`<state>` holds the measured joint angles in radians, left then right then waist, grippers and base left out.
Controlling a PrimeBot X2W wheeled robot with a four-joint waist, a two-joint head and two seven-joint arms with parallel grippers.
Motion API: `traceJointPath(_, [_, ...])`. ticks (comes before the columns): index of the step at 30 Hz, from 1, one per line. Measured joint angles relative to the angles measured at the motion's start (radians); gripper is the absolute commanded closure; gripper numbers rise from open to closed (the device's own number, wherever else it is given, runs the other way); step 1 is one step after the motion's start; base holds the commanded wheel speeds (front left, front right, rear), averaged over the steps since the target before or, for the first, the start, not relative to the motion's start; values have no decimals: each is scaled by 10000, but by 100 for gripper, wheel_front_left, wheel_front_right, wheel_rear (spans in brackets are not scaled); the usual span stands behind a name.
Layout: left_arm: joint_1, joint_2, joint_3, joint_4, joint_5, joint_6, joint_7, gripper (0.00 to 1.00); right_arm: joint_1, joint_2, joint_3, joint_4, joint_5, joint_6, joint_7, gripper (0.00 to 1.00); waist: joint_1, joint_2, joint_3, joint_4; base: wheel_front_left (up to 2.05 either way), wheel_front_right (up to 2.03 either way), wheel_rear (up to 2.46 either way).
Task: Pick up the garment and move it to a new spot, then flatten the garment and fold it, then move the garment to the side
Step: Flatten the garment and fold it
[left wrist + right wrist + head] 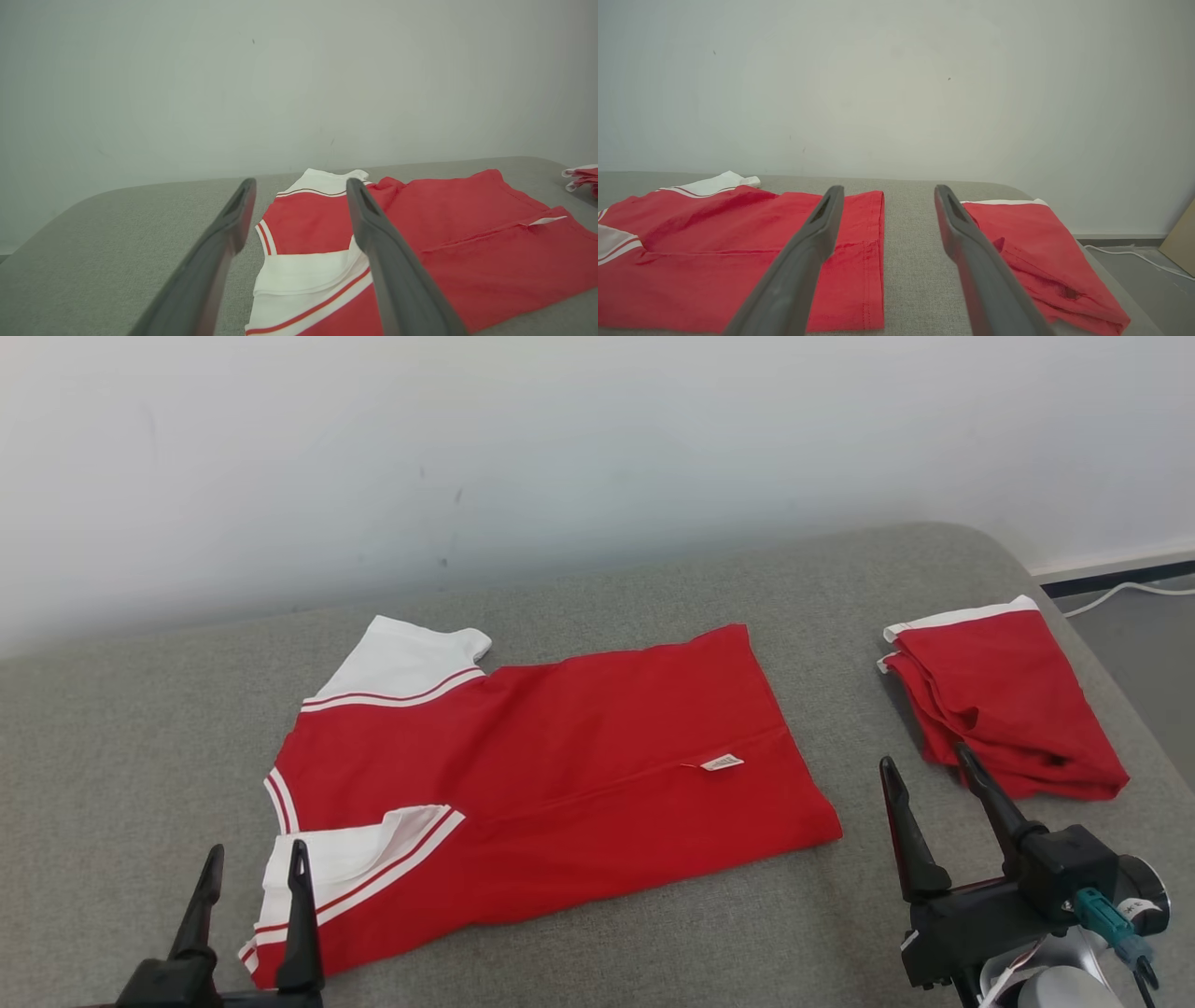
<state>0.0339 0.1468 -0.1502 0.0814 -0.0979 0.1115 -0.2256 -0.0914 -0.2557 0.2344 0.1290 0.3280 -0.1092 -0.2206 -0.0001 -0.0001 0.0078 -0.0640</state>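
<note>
Seemingly mid-fold, the red garment [560,747] lies flat at frame centre while the left gripper [257,859], lower left, and right gripper [924,761], lower right, hover spread and empty; next they likely must pinch its edges.

1. Shirt [560,756]: red, with white sleeves edged in red and white stripes.
2. Folded garment [1004,700], right of the shirt: red, white trim.
3. Upholstered surface [140,728] under the shirt: flecked grey.
4. Wall [560,448] behind the shirt: off-white.
</note>
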Motion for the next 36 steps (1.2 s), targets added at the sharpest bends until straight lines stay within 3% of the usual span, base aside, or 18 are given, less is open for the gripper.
traceJointPath(13, [21,-29,42,-25,-2,25,-15,0,0,-25,10,-79,-150,31,-100,0,2,1,101,134,0,0,0])
traceJointPath(23, [-32,151,291,1639,-702,-324,1271,0,-14,-15,8,-295,-226,35,-176,0,2,1,298,146,0,0,0])
traceJointPath(32, [-297,-167,107,2706,-1233,-679,2451,0,-132,-10,69,-261,-236,63,-188,0,1,0,553,125,0,0,0])
traceJointPath(36, [-416,-157,357,3039,-1338,-581,2744,0,-208,10,121,-242,-236,127,-219,0,2,1,634,101,0,0,0])
